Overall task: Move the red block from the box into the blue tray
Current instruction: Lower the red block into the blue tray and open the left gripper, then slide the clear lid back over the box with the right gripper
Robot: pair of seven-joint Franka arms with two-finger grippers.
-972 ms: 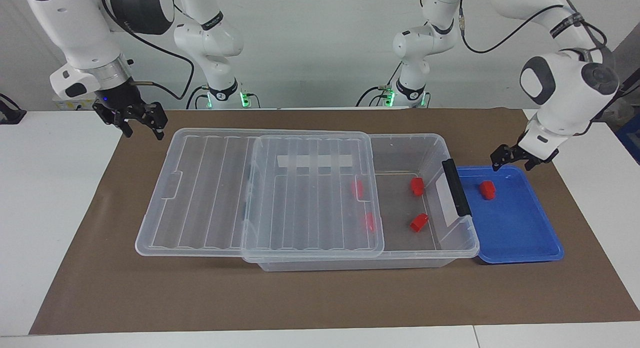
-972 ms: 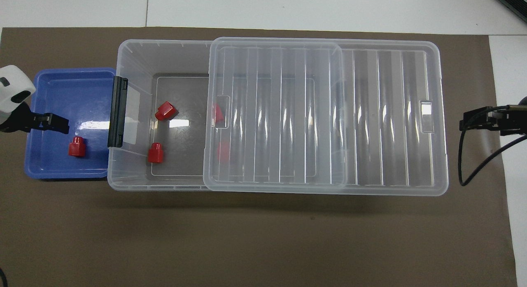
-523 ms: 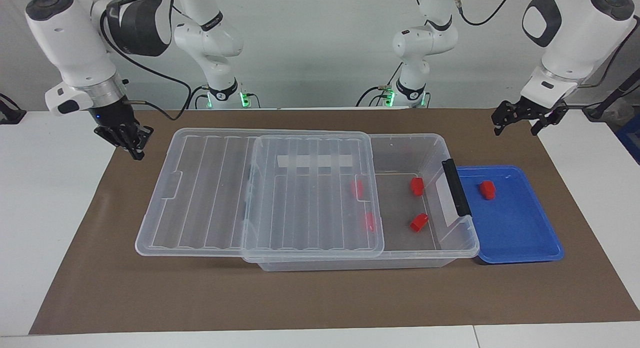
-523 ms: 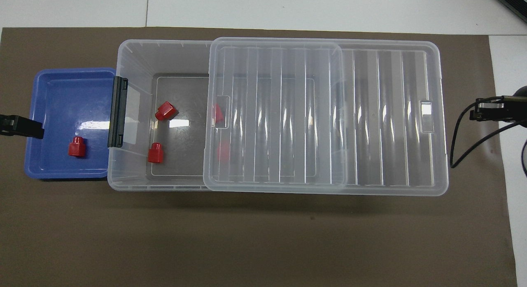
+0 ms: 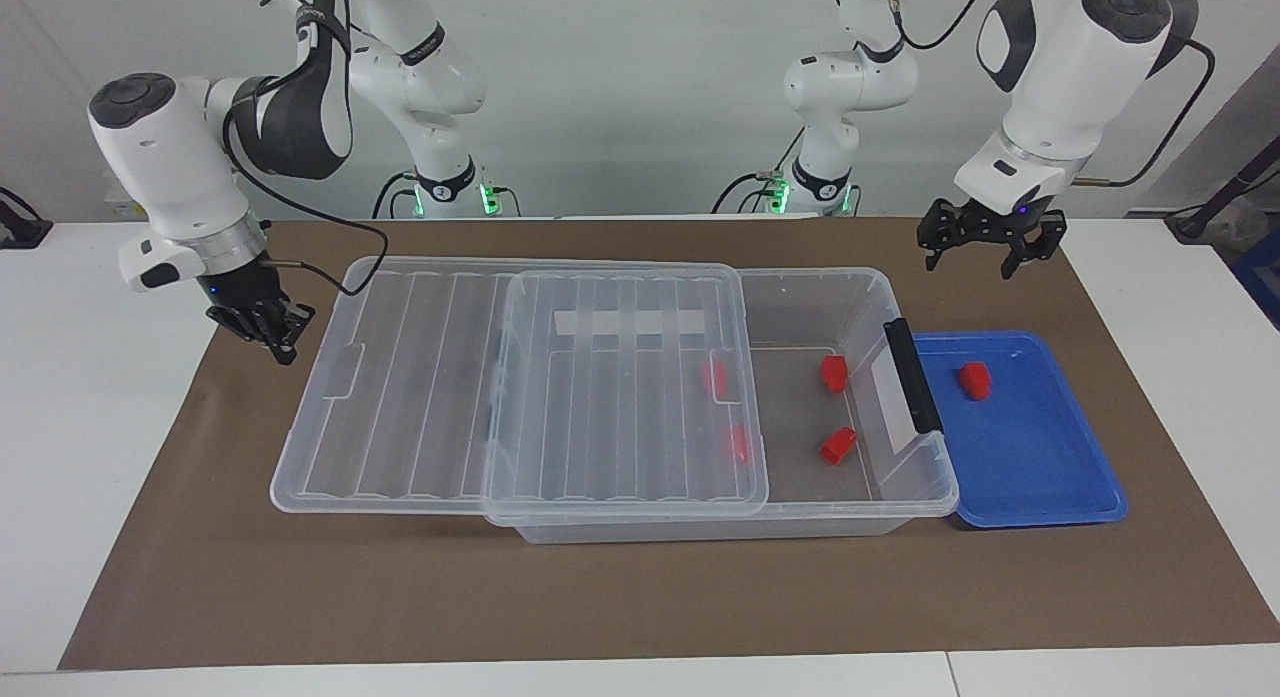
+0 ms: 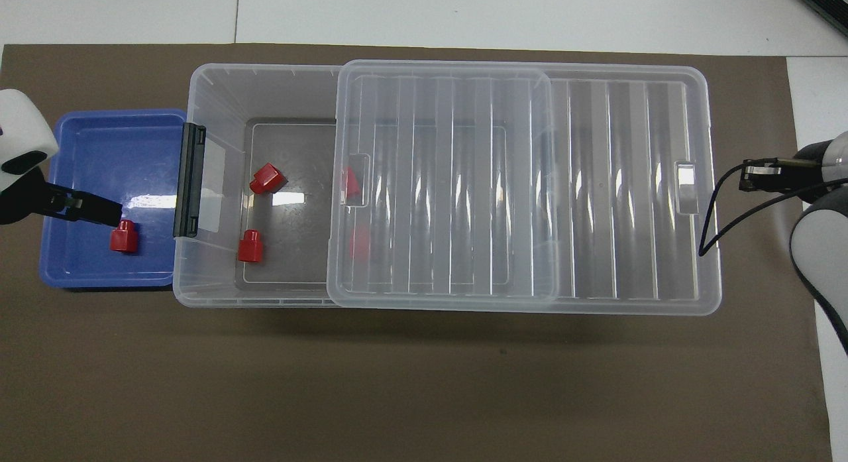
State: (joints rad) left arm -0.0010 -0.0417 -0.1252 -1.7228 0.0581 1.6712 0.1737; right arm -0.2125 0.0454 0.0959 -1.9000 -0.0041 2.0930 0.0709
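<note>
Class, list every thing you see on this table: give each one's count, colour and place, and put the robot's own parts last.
Red block in tray: one, red, in the blue tray, on its side nearer the robots.
Red blocks in box: four, red; two on the uncovered floor, two under the lid.
Blue tray: one, blue, beside the box at the left arm's end.
Box: one, clear, mid-table, black latch bar facing the tray.
Lid: one, clear, ribbed, slid toward the right arm's end, half covering the box.
Mat: one, brown, under everything.
Left claw: black, open, empty, raised above the mat near the tray.
Right claw: black, by the lid's end.
</note>
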